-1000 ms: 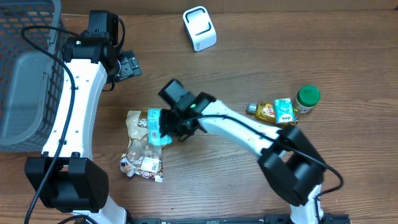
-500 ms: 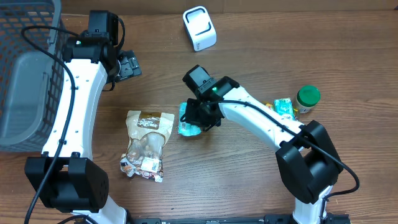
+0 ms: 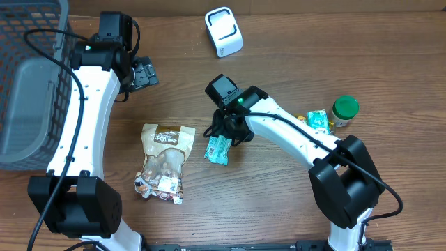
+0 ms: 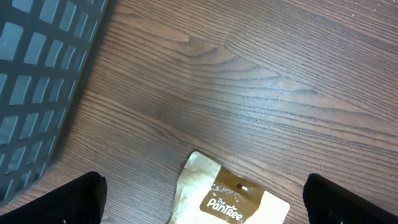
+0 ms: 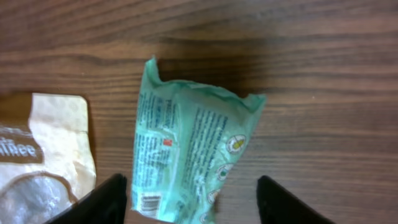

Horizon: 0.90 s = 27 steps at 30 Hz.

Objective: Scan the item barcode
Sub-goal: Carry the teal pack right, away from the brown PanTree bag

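**Green packet down on the tabletop, right pincer spread above it**

Green packet lies flat on the tabletop, near the middle, printed side up. A small white patch at its lower left edge, seen from the right wrist, is the barcode.

Right pincer sits directly over the packet's upper end. Its fingers are set wide, one on each side of the packet with wood showing between, so it has hold of nothing.

Brown snack bag lies just left of the packet, apart from it. White scanner stands at the far edge, well apart.

Left pincer hangs far left of the scanner, fully spread and empty, beside the grey basket.

Right side: green-lidded jar, small green carton, yellow pack, clustered together.
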Tool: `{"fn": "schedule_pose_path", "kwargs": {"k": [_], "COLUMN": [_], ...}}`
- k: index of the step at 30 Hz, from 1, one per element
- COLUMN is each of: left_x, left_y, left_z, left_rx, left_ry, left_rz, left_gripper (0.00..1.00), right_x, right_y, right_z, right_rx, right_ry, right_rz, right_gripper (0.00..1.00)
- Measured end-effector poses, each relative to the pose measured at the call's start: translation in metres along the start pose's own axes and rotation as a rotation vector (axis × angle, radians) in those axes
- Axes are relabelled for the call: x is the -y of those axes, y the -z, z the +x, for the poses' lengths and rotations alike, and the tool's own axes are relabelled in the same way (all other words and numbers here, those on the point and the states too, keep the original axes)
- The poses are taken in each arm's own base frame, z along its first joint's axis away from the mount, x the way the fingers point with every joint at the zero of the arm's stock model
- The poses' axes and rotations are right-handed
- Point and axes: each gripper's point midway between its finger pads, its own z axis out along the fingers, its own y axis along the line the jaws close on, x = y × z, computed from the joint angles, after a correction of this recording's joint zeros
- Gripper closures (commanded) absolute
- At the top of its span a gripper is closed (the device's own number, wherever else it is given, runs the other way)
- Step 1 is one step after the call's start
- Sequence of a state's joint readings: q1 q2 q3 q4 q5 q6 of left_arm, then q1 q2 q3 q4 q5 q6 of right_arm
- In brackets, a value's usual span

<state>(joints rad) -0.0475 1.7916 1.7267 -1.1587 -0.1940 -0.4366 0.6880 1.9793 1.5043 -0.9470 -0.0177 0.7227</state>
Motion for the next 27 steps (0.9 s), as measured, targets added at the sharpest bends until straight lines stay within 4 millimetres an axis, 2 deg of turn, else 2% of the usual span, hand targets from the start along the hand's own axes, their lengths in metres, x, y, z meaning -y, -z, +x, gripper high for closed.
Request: {"fn": "schedule_pose_path", "kwargs": {"k": [3, 5, 14, 19, 23, 27], "left_x": [0.0, 0.0, 0.0, 0.0, 0.0, 0.0], "left_y": [0.0, 0.0, 0.0, 0.0, 0.0, 0.0], "left_z": [0.0, 0.0, 0.0, 0.0, 0.0, 0.0], "left_rx": [-0.001, -0.001, -0.001, -0.001, 0.0, -0.001], "left_ry": [0.0, 0.0, 0.0, 0.0, 0.0, 0.0], "left_rz": [0.0, 0.0, 0.0, 0.0, 0.0, 0.0], "left_gripper": [0.0, 0.0, 0.0, 0.0, 0.0, 0.0], "right_x": [0.001, 0.001, 0.002, -0.006, -0.012, -0.008], "right_y": [0.0, 0.0, -0.002, -0.007, -0.021, -0.037], "right_z": [0.0, 0.0, 0.003, 0.011, 0.018, 0.025], "right_rx": [0.004, 0.004, 0.0, -0.001, -0.007, -0.024], "right_ry": [-0.002, -0.003, 0.003, 0.031, 0.053, 0.059], "right_rz": [0.005, 0.006, 0.013, 0.007, 0.006, 0.027], "right_gripper": [0.75, 0.8, 0.79, 0.79, 0.79, 0.79]}}
